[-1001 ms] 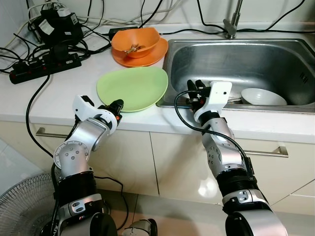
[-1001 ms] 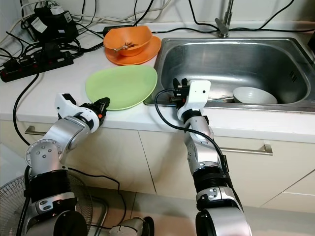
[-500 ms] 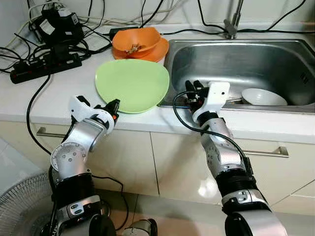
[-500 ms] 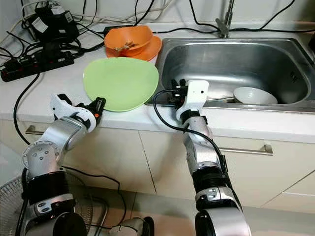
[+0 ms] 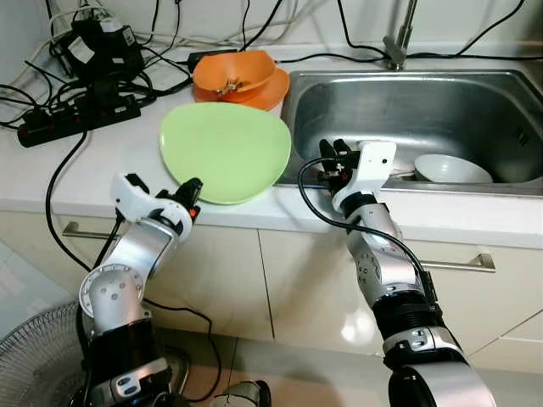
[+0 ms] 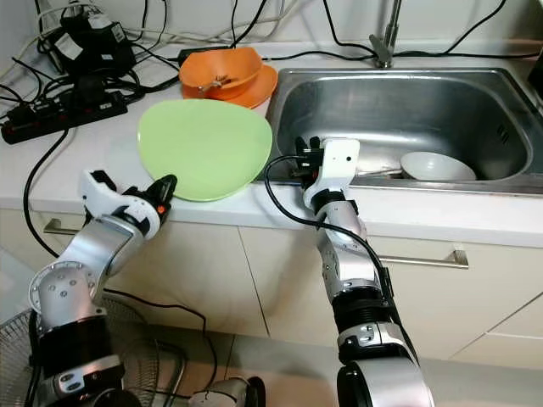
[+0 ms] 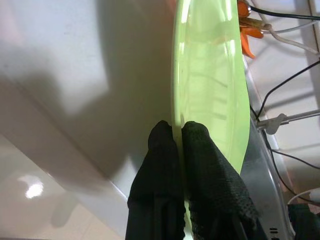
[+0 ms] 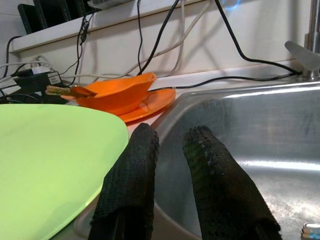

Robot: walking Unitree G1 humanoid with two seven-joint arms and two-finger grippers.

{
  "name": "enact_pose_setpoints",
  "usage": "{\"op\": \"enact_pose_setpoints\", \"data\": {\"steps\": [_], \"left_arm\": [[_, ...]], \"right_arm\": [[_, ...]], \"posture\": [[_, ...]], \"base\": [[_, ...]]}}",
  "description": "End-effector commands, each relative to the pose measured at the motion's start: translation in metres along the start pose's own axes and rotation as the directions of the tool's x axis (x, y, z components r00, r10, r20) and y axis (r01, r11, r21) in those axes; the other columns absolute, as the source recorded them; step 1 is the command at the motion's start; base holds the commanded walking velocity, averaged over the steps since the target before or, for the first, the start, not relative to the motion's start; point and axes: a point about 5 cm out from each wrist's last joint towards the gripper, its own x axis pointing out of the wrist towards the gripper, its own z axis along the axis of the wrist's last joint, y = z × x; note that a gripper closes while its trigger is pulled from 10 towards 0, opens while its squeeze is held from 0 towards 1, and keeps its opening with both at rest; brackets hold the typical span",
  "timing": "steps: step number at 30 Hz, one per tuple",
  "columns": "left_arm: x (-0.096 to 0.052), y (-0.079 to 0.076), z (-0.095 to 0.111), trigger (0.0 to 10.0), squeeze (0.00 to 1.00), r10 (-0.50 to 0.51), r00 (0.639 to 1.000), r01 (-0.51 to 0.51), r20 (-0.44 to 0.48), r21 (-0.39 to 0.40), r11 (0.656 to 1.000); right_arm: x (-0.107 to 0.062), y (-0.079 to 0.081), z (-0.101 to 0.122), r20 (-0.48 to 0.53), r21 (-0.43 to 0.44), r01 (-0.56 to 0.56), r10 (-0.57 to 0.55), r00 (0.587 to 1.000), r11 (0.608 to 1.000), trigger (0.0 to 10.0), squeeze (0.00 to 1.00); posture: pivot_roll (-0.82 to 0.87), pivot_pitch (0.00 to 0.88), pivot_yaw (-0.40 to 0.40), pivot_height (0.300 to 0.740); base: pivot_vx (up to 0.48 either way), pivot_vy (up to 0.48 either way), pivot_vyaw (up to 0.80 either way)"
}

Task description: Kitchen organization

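L gripper (image 5: 188, 190) clamped on near rim of green plate (image 5: 227, 151), fingers (image 7: 165, 165) pinching the edge; plate tilted up off white counter (image 5: 93, 165), far edge toward the orange bowl (image 5: 234, 73) on orange plate (image 5: 273, 91). R gripper (image 5: 332, 158) at front-left rim of steel sink (image 5: 407, 106), fingers slightly apart, holding nothing. White bowl (image 5: 452, 167) lies in sink.

Two silver arms with rounded, screw-dotted joints and black bands. Behind each gripper sits a white wrist housing. The left gripper (image 5: 192, 188) shows an orange spot; a black cable loops behind the right gripper (image 5: 332, 153). Fingers (image 8: 131, 170) are black, textured.
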Motion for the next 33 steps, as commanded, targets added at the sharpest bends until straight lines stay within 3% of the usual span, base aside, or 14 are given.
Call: {"op": "enact_pose_setpoints", "data": {"steps": [1,2,6,9,11,22,29,30,31,32,33], "left_arm": [[-0.001,0.013,-0.005,0.0,0.0,0.049,0.999,-0.048,-0.012,0.064,0.997],[-0.001,0.013,-0.006,9.7,0.0,0.038,0.999,-0.037,-0.013,0.079,0.996],[-0.002,0.008,-0.01,10.0,0.0,-0.034,0.999,0.034,0.0,0.088,0.996],[-0.006,-0.014,-0.004,10.0,0.0,-0.153,0.985,0.134,0.078,0.208,0.969],[-0.008,-0.023,-0.001,10.0,0.0,-0.207,0.972,0.182,0.108,0.206,0.961],[-0.017,-0.045,0.006,10.0,0.0,-0.346,0.92,0.284,0.186,0.292,0.913],[-0.02,-0.065,0.008,10.0,0.0,-0.442,0.876,0.342,0.194,0.398,0.851],[-0.019,-0.072,0.007,10.0,0.0,-0.483,0.858,0.362,0.176,0.461,0.81],[-0.019,-0.072,0.007,10.0,0.0,-0.483,0.858,0.362,0.176,0.461,0.81],[-0.018,-0.079,0.007,10.0,0.0,-0.514,0.842,0.378,0.166,0.498,0.78],[-0.018,-0.082,0.008,10.0,0.0,-0.525,0.834,0.387,0.166,0.502,0.773]], "right_arm": [[0.0,0.005,0.0,-0.001,-0.002,-0.019,0.019,1.0,1.0,10.0,0.0],[0.0,0.005,-0.001,-0.002,-0.002,-0.023,0.023,1.0,1.0,10.0,0.0],[0.002,0.008,0.0,0.001,0.0,-0.032,0.032,0.999,0.999,10.0,0.0],[0.002,0.006,0.002,0.01,0.001,-0.027,0.027,1.0,1.0,10.0,0.0],[0.002,0.004,0.002,0.01,0.0,-0.024,0.024,1.0,1.0,10.0,0.0],[0.003,0.0,0.004,0.014,-0.001,-0.009,0.009,1.0,1.0,10.0,0.0],[0.004,-0.005,0.004,0.008,-0.009,0.007,-0.007,1.0,1.0,10.0,0.0],[0.005,-0.006,0.006,0.011,-0.006,0.011,-0.011,1.0,1.0,10.0,0.0],[0.005,-0.006,0.006,0.011,-0.006,0.011,-0.011,1.0,1.0,10.0,0.0],[0.005,-0.007,0.006,0.011,-0.007,0.016,-0.016,1.0,1.0,10.0,0.0],[0.005,-0.008,0.006,0.011,-0.007,0.017,-0.017,1.0,1.0,10.0,0.0]], "posture": [[0.17,0.017,0.123,0.74],[0.17,0.011,0.124,0.74],[0.17,0.004,0.124,0.74],[0.16,0.001,0.12,0.74],[0.16,0.001,0.119,0.74],[0.17,0.009,0.113,0.74],[0.17,0.012,0.108,0.74],[0.17,0.013,0.108,0.74],[0.17,0.013,0.108,0.74],[0.17,0.012,0.105,0.74],[0.17,0.012,0.103,0.74]], "base": [[0.0,0.0,0.0],[0.0,0.0,0.0],[0.0,0.0,0.0],[0.0,0.0,0.0],[0.0,0.0,0.0],[0.0,0.0,0.0],[0.0,0.0,0.0],[0.0,0.0,0.0],[0.0,0.0,0.0],[0.0,0.0,0.0],[0.0,0.0,0.0]]}}
